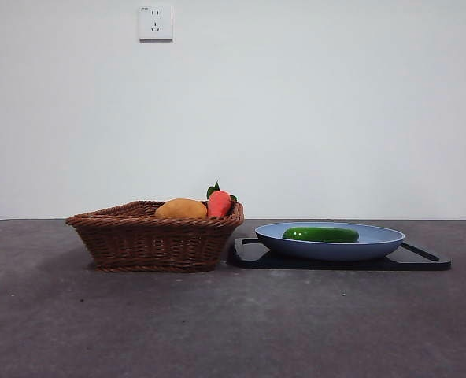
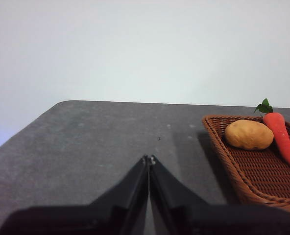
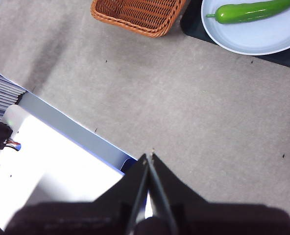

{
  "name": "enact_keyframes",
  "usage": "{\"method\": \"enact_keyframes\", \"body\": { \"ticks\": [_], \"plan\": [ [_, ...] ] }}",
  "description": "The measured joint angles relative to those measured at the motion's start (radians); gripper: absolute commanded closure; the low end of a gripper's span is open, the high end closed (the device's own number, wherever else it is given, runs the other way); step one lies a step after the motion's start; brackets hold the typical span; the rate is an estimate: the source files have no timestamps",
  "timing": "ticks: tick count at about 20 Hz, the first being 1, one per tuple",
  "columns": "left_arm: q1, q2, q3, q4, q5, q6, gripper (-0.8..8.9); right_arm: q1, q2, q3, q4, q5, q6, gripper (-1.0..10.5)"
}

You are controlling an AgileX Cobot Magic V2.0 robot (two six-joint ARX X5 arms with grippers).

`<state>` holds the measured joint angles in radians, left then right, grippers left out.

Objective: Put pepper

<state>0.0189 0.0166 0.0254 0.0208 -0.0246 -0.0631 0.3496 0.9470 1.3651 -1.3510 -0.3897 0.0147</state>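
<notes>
While the right gripper waits and the left one moves, pepper [image 1: 320, 234] lies mid-plate [image 1: 382, 246].

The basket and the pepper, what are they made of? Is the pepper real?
The basket looks like woven wicker, brown and matte; you can see the braided strands and rim. The pepper on the plate is very smooth, even green and shiny, so it may be a plastic toy, but the pictures can't prove that.

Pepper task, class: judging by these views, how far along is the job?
Either done or not begun. The pepper lies on the blue plate, beside the basket holding the other vegetables. Nothing is in hand: the left tool and right tool are shut and empty, away from it.
</notes>
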Motion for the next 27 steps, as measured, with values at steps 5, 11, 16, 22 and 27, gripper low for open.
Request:
{"method": "enact_keyframes", "body": {
  "ticks": [5, 11, 16, 22, 27],
  "plan": [
    [0.000, -0.010, -0.008, -0.105, 0.002, -0.016, 8.06, 0.000, 0.000, 0.000, 0.000, 0.000, 0.000, 9.4],
    [0.000, -0.010, -0.008, -0.207, 0.033, -0.017, 8.06, 0.000, 0.000, 0.000, 0.000, 0.000, 0.000, 9.4],
    [0.000, -0.010, -0.008, -0.206, 0.036, -0.017, 8.06, 0.000, 0.000, 0.000, 0.000, 0.000, 0.000, 9.4],
    [0.000, -0.010, -0.008, -0.206, 0.037, -0.017, 8.06, 0.000, 0.000, 0.000, 0.000, 0.000, 0.000, 9.4],
    [0.000, -0.010, -0.008, -0.206, 0.037, -0.017, 8.06, 0.000, 0.000, 0.000, 0.000, 0.000, 0.000, 9.4]
  ]
}}
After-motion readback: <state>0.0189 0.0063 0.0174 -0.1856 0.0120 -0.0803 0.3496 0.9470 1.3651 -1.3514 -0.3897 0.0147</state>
